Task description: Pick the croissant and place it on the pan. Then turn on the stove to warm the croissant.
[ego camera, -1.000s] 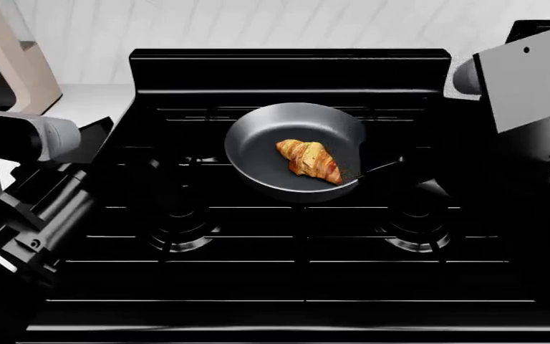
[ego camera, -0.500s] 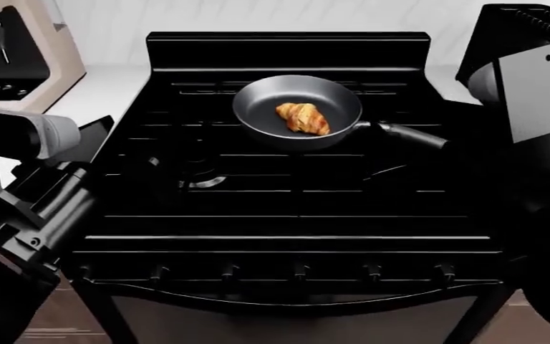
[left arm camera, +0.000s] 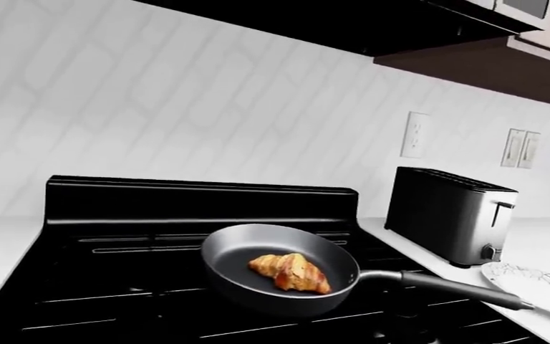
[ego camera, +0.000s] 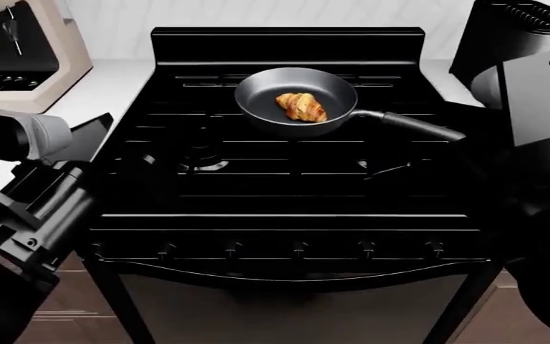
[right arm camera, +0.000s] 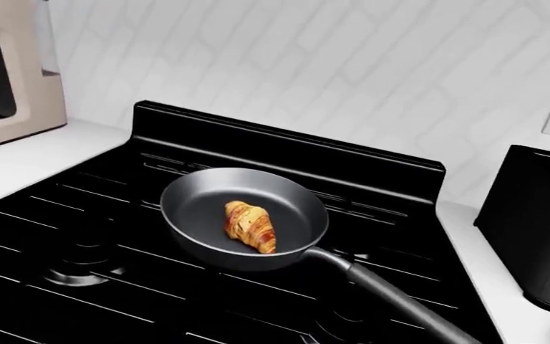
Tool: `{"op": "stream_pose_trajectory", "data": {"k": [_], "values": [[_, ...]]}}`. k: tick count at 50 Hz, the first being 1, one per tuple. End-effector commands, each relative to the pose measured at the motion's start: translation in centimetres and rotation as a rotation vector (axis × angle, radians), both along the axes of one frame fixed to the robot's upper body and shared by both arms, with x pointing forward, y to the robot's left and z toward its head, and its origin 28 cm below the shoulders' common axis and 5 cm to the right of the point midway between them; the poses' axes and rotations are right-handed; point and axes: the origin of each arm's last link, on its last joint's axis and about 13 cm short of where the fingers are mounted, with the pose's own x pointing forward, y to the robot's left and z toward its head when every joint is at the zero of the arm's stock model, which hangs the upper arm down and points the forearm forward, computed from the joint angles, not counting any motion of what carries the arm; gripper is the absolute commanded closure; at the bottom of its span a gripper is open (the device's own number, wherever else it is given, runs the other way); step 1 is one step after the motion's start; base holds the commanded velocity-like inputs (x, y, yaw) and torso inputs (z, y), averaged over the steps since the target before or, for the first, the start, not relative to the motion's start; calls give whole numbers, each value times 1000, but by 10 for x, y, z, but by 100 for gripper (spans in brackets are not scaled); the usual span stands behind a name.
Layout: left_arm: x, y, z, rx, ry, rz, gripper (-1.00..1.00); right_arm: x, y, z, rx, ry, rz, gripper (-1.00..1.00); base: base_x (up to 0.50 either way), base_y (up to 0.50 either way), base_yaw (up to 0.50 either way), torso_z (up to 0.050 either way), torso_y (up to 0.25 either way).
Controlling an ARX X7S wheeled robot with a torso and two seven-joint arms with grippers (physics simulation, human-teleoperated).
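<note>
The stove (ego camera: 294, 193) fills the head view, with 6 knobs (ego camera: 299, 250) along its front edge. The pan (ego camera: 296, 95) sits on the stove's rear grates, its handle (ego camera: 418, 125) pointing toward the front right. The croissant (ego camera: 301, 106) lies inside the pan. Neither end effector's fingertips are visible, so their opening cannot be told.
</note>
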Motion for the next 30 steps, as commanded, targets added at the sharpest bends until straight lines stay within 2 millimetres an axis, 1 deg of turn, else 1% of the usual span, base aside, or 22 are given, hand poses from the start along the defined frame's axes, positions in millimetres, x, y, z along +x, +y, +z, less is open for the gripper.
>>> {"op": "stream_pose_trajectory", "data": {"k": [1, 5, 7, 16, 30], "values": [[-1, 0, 1, -19, -24, -2, -100, 0, -1, -2, 11, -9, 1, -100, 0, 0, 0, 0, 0], [0, 0, 2, -17, -22, 7, -100, 0, -1, -1, 13, -13, 3, -100, 0, 0, 0, 0, 0], [0, 0, 1, -12, -22, 11, -100, 0, -1, -1, 17, -18, -1, -100, 0, 0, 0, -25, 0], [-3, 0, 4, -1, -38, 25, -100, -7, -2, 2, 24, -32, -11, -100, 0, 0, 0, -50, 0], [-17, 3, 7, 11, -47, 23, -100, -37, 2, 3, 26, -47, -43, -100, 0, 0, 0, -50, 0]]}}
